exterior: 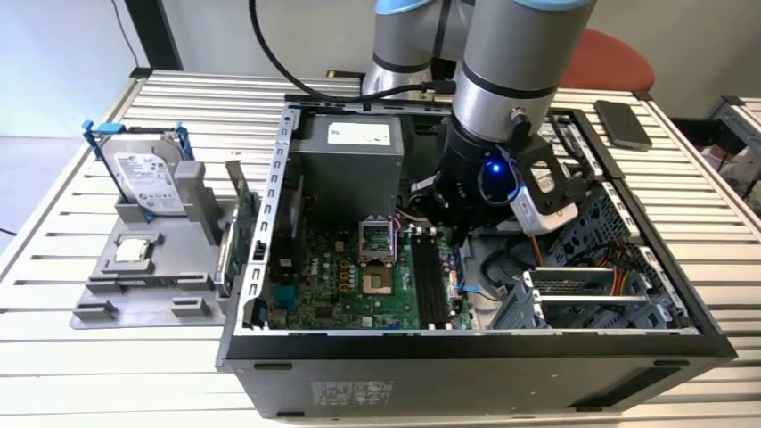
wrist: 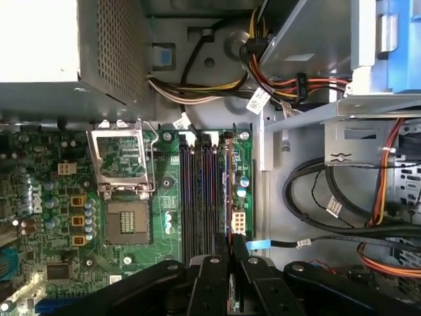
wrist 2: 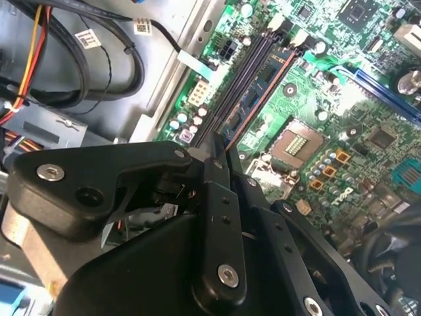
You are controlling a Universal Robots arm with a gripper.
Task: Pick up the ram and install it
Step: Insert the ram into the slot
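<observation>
Slatted bench, open PC case [exterior: 281, 223], centre frame; gripper [wrist: 230, 260] closed on ram [wrist: 228, 191], edge-on above rightmost slots [wrist: 197, 191]. Ram: light, stiff, fragile; hold by long edges

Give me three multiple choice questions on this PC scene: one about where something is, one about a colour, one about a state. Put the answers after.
1. Where does the drive stand?
A. On the grey stand, at the exterior view's left of the case.
B. Inside the case.
C. Under the case.

2. What colour is the drive's frame?
A. Red.
B. Yellow.
C. Blue.

3. What state is the ram in?
A. Lying on the stand.
B. Gripped in the claw at the slots.
C. Leaning on the drive.

Answers:
1. A, the drive stands upright on the stand outside the case.
2. C, blue rails flank the drive.
3. B, both wrist views show the ram edge-on between the claw's fingers, over the slots.
</observation>
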